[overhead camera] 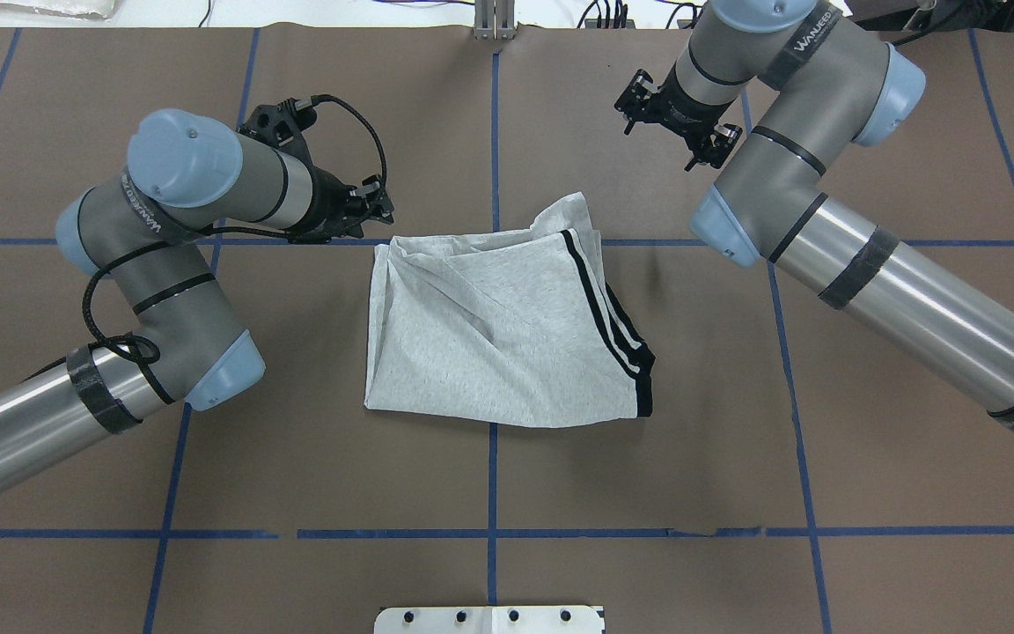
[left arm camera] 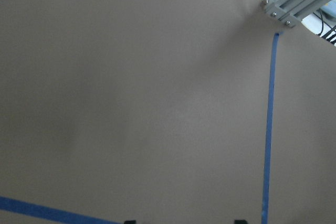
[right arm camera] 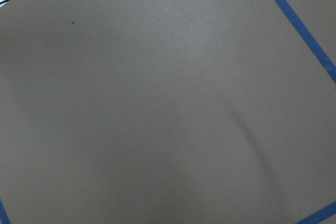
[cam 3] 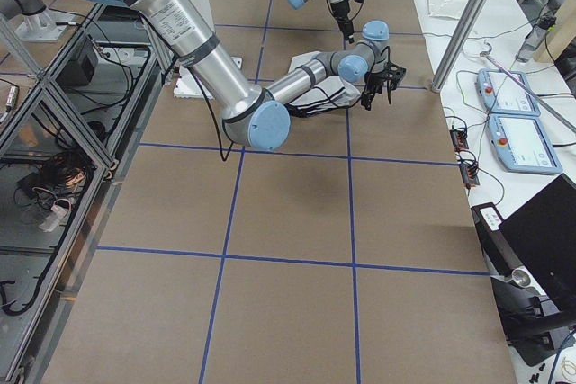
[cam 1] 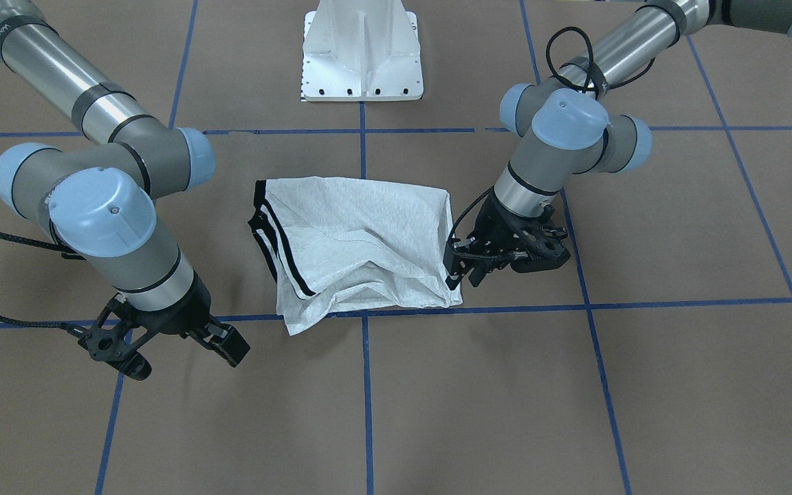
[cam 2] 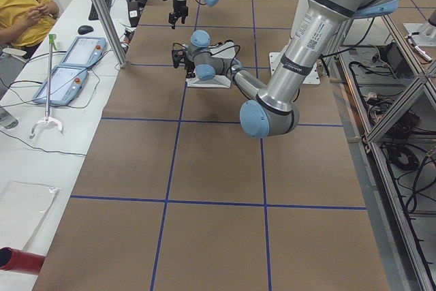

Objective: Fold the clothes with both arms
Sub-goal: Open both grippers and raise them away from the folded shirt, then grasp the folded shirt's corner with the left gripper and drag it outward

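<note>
Light heather-grey folded T-shirt (cam 1: 361, 240), striped trim toward robot's right, lies mid-bench (cam 1: 478, 412). Black two-finger left gripper (cam 1: 465, 275) is nearer, fingers apart, just beside the shirt's far-left corner. Right gripper (cam 1: 183, 357), fingers spread, is well apart.

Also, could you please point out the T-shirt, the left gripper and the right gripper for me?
T-shirt (overhead camera: 489, 343), overhead view, middle of the grey fabric.
Left gripper (cam 1: 463, 276), front-facing view, midway between its fingertips.
Right gripper (cam 1: 186, 361), front-facing view, midway between its fingertips.
</note>
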### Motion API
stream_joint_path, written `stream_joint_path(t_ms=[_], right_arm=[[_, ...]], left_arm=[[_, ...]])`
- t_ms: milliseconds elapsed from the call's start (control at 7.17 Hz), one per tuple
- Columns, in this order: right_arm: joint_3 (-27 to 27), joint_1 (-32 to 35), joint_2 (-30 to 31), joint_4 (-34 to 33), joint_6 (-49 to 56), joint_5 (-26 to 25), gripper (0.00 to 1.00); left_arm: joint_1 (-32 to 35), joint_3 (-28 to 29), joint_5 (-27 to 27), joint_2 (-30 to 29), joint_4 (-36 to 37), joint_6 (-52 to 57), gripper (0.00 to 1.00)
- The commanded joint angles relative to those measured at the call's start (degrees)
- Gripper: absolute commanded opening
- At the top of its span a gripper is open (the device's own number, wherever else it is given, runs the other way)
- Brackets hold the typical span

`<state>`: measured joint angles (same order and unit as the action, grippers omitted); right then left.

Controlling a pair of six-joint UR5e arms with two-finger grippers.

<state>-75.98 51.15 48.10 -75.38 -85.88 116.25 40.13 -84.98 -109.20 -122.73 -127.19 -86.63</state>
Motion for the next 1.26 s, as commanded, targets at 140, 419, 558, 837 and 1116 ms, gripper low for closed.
stream_joint_path(t_ms=[140, 419, 558, 837, 1116], right_arm=[[-0.49, 1.06, 0.32, 0.05, 0.01, 1.43, 1.0], [-1.01, 1.23, 0.32, -0.03, 0.01, 1.35, 1.0], [-1.28, 1.23, 0.41, -0.21, 0.01, 1.35, 1.0], [-2.06, 1.23, 1.11, -0.12, 0.01, 1.35, 1.0], [-2.6, 1.23, 1.82, -0.03, 0.01, 1.35, 1.0]], left_arm=[[-2.25, 0.25, -9.0, 0.82, 0.01, -0.2, 0.42], [-3.22, 0.95, -9.02, 0.82, 0.01, -0.29, 0.42], [-3.22, 1.04, -9.02, 0.82, -0.07, -0.12, 0.42], [-3.4, 1.04, -9.02, 0.65, -0.34, 0.15, 0.0], [-2.18, 2.44, -9.02, 1.08, -6.12, 0.76, 0.0]])
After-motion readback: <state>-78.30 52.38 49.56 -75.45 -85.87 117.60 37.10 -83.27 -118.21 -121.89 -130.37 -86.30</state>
